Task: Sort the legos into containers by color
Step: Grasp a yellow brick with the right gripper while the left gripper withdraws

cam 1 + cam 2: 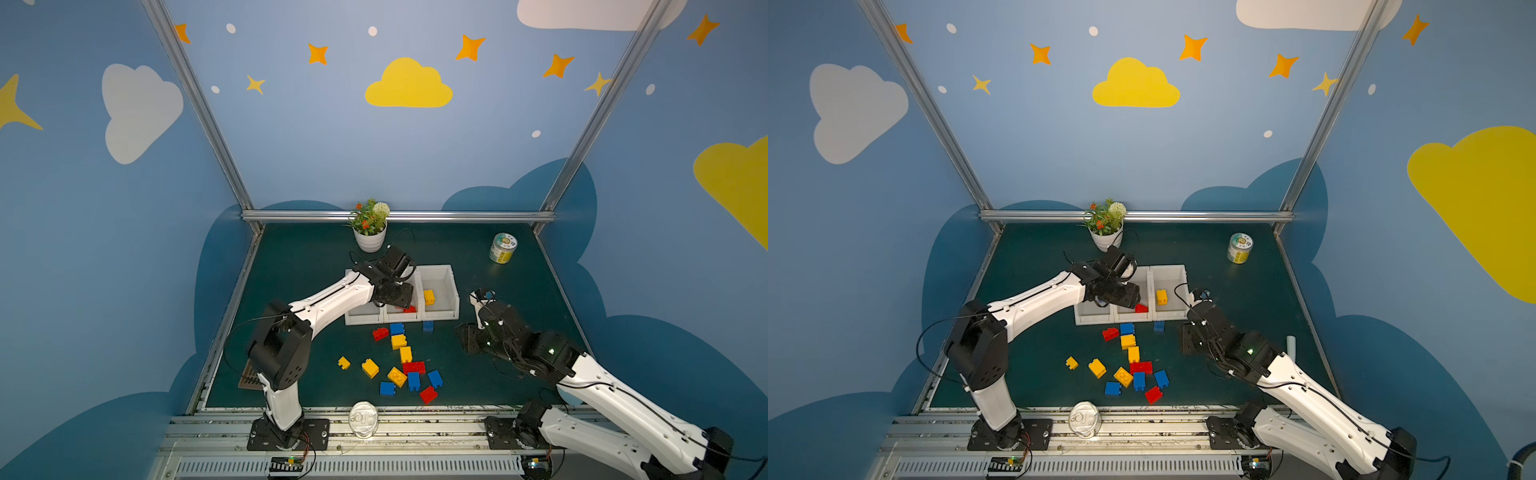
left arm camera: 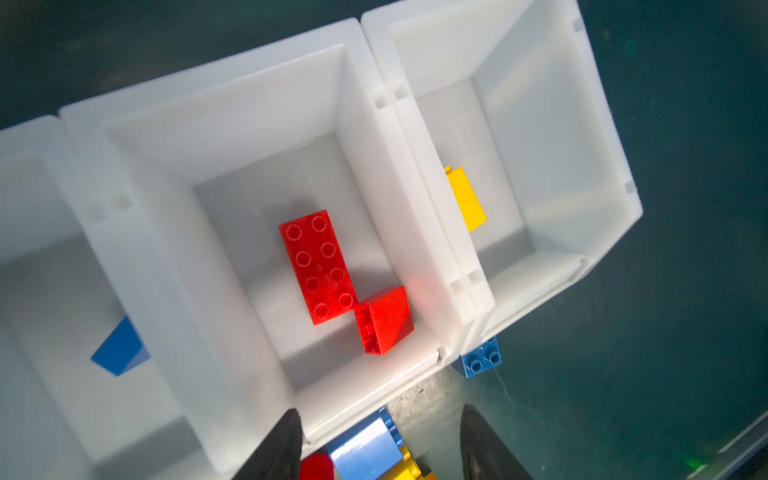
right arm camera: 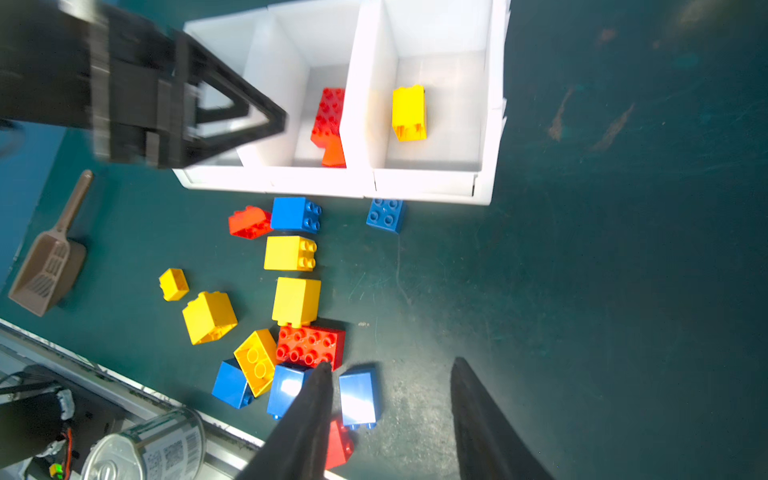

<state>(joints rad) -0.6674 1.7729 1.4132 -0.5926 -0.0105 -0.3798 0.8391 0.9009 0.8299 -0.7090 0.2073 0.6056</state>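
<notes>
Mid-mat, toward the back: containers (image 1: 440, 314), three white bins joined in a row
- Left bin: one blue brick (image 2: 120, 349), half hidden by the bin wall
- Middle bin: long red brick (image 2: 318, 266) lying studs up. A small red brick (image 2: 384, 320) is tipped over at its corner, and the two touch
- Right bin: one yellow brick (image 2: 467, 199), close to the wall shared with the middle bin

Green mat (image 1: 299, 266) in front of the bins: thirteen loose legos (image 3: 291, 253), red, blue and yellow mixed. A small blue square brick (image 3: 386, 214) sits just against the front wall, by the seam between the middle and right bins. The rest run forward in a loose string, bunching near the front rail.

Left gripper (image 2: 380, 409) hangs over the front edge of the middle bin. Its jaws are spread with nothing between them.

Right gripper (image 3: 390, 368) hovers low over bare mat, just to the right of the front bunch. Its jaws are apart and hold nothing.

Edges:
- flower pot (image 1: 370, 239) at the back rail
- labelled can (image 1: 503, 248) back right
- brown scoop (image 3: 50, 270) by the left arm's base
- tin can (image 1: 363, 419) standing on the front rail
</notes>
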